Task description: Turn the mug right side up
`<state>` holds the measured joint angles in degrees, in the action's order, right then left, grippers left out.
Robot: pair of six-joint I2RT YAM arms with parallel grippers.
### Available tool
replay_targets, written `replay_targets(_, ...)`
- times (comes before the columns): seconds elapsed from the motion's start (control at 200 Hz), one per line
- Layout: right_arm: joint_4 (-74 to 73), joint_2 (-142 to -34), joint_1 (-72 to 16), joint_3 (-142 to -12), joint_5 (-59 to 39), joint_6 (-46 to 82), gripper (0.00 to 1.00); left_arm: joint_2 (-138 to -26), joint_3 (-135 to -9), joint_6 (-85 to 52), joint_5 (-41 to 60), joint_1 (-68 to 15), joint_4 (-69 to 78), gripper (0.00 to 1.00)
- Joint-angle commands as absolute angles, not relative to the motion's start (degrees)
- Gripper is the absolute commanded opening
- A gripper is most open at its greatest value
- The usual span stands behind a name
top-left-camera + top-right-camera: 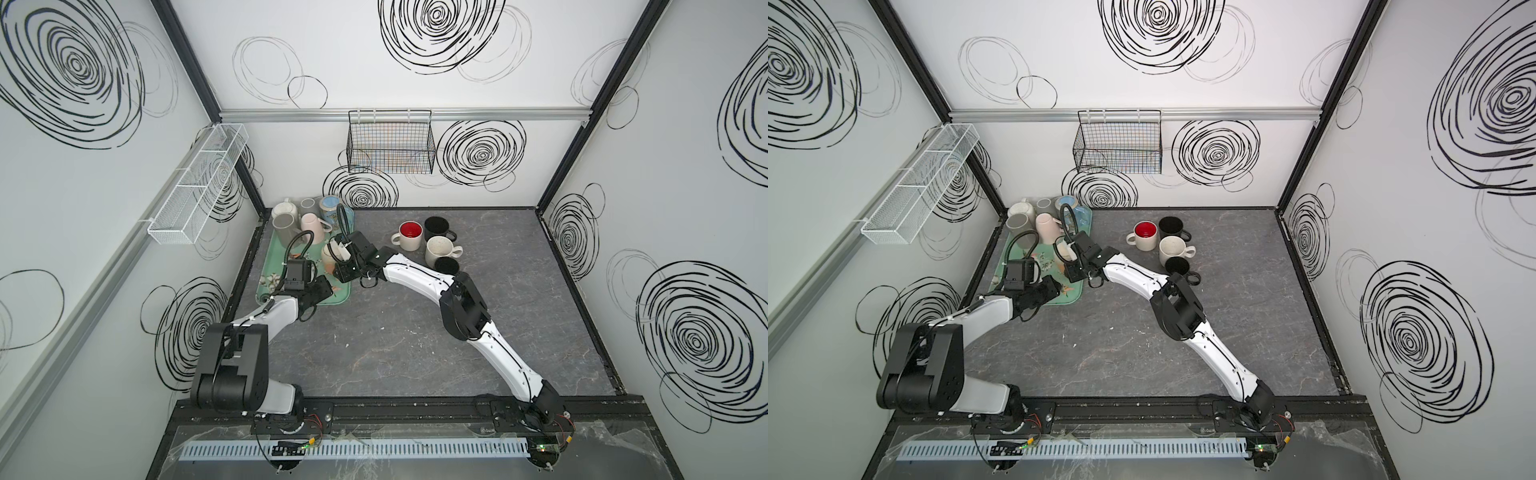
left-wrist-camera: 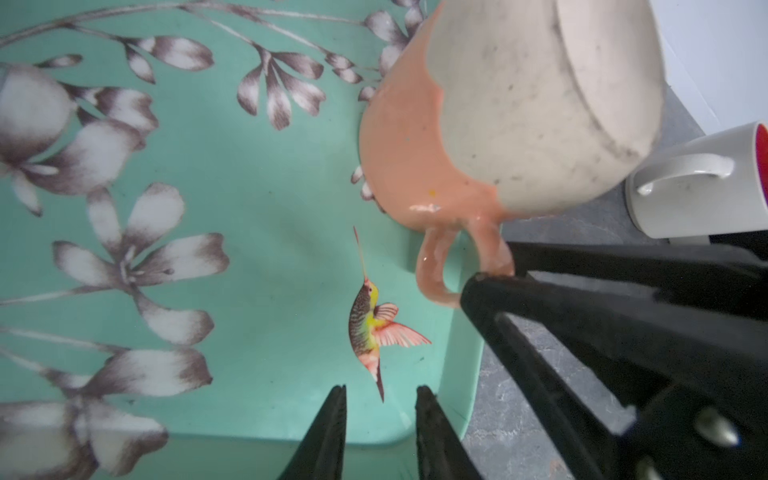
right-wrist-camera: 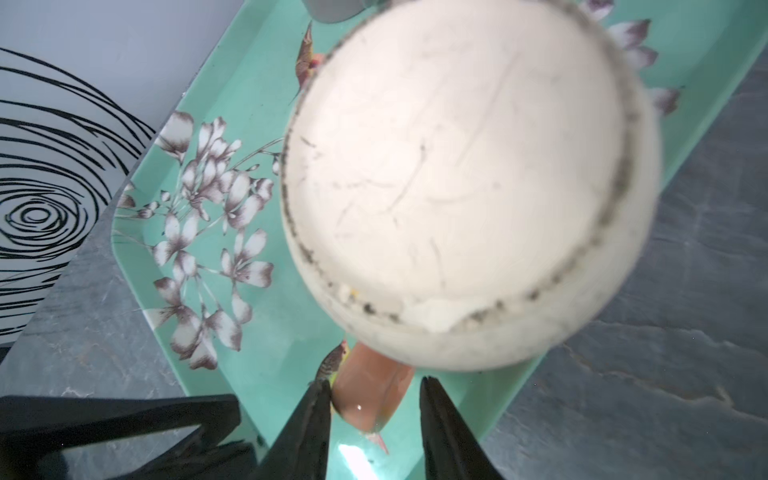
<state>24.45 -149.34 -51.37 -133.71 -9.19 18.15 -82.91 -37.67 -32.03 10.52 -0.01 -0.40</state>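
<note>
The mug (image 1: 329, 253) (image 1: 1062, 249) stands mouth down on the green flowered tray (image 1: 272, 257) (image 2: 270, 187), its cream base (image 3: 457, 166) facing up and its peach glaze (image 2: 399, 137) toward the rim. My right gripper (image 3: 376, 382) (image 2: 496, 268) reaches across to the tray and straddles the mug's peach handle (image 2: 432, 266). One finger touches the handle and a gap shows at the other, so the gripper is open. My left gripper (image 2: 382, 388) hovers low over the tray's near corner, narrowly open with nothing between its fingers.
Several more mugs (image 1: 291, 224) crowd the tray's far end. On the grey table to the right stand a red-lined mug (image 1: 409, 235), two black mugs (image 1: 436, 227) (image 1: 446, 266) and a speckled cream mug (image 1: 440, 249). Wire baskets (image 1: 390, 143) (image 1: 199, 183) hang on the walls.
</note>
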Motion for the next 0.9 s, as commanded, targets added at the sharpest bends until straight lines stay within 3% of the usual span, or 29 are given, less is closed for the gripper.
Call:
replay_targets(0.0, 25.3, -151.2, -50.8, -134.7, -7.1, 17.5, 0.39, -80.9, -36.9, -31.1, 11.0, 0.4, -0.8, 0.33)
replay_targets(0.115, 24.9, -151.1, -50.8, -134.7, -6.4, 16.6, 0.39, -80.1, -36.9, -30.8, 10.7, 0.7, -1.6, 0.33)
replay_targets(0.335, 22.4, -150.9, -50.8, -135.0, -4.3, 15.8, 0.49, -79.0, -36.8, -30.4, 10.5, 1.0, -2.5, 0.34)
replay_targets(0.5, 20.7, -151.2, -50.7, -135.1, -3.5, 15.9, 0.48, -78.5, -36.9, -30.1, 10.5, 1.3, -3.4, 0.34)
replay_targets(0.726, 21.0, -151.8, -50.4, -135.3, -4.1, 15.2, 0.32, -77.9, -37.0, -29.4, 10.4, 1.9, -4.5, 0.34)
replay_targets(0.896, 22.1, -151.3, -50.2, -135.2, -5.3, 15.1, 0.13, -77.5, -36.9, -29.3, 10.6, 2.1, -4.6, 0.34)
